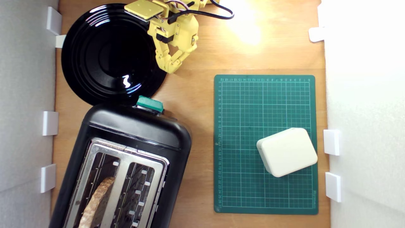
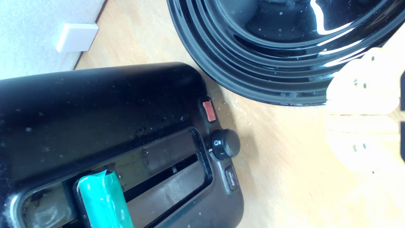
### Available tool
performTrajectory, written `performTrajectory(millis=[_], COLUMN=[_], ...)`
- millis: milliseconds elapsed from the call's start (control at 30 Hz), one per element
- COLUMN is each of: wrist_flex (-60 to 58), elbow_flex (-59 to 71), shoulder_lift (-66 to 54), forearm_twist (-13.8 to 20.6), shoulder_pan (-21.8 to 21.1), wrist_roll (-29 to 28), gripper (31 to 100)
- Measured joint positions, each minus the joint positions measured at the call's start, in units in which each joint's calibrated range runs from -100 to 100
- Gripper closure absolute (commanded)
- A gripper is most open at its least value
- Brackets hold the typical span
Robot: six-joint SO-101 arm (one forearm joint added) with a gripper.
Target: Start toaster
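The glossy black toaster (image 1: 126, 152) fills the lower part of the exterior view's left, with a silver top plate and a brown bread slice (image 1: 96, 202) standing in one slot. Its green lever tab (image 1: 149, 104) sticks out of the end wall that faces the plate. In the wrist view the toaster (image 2: 95, 104) shows that end wall with the lever tab (image 2: 104, 202), a red button (image 2: 209, 110) and a black knob (image 2: 225, 144). My yellow gripper (image 1: 171, 68) hangs over the plate's edge, well apart from the lever, its fingers closed together. The pale fingers (image 2: 360, 95) are blurred in the wrist view.
A round black plate (image 1: 79, 63) lies beside the toaster's lever end. A green cutting mat (image 1: 240, 177) carries a small cream rounded box (image 1: 286, 152) on the exterior view's right. White clips (image 1: 50, 123) line the side walls. A black cable (image 1: 218, 14) trails from the arm.
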Motion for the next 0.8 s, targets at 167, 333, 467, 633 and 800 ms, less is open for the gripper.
performTrajectory(millis=[167,333,467,633,800], wrist_flex=[0.00,0.00,0.00,0.00,0.00], elbow_flex=[0.00,0.00,0.00,0.00,0.00], shoulder_lift=[0.00,0.00,0.00,0.00,0.00], forearm_twist=[0.00,0.00,0.00,-0.10,-0.29], shoulder_pan=[0.00,0.00,0.00,0.00,-0.18], wrist_roll=[0.00,0.00,0.00,0.00,0.00], gripper=[98.9,98.9,98.9,98.9,98.9])
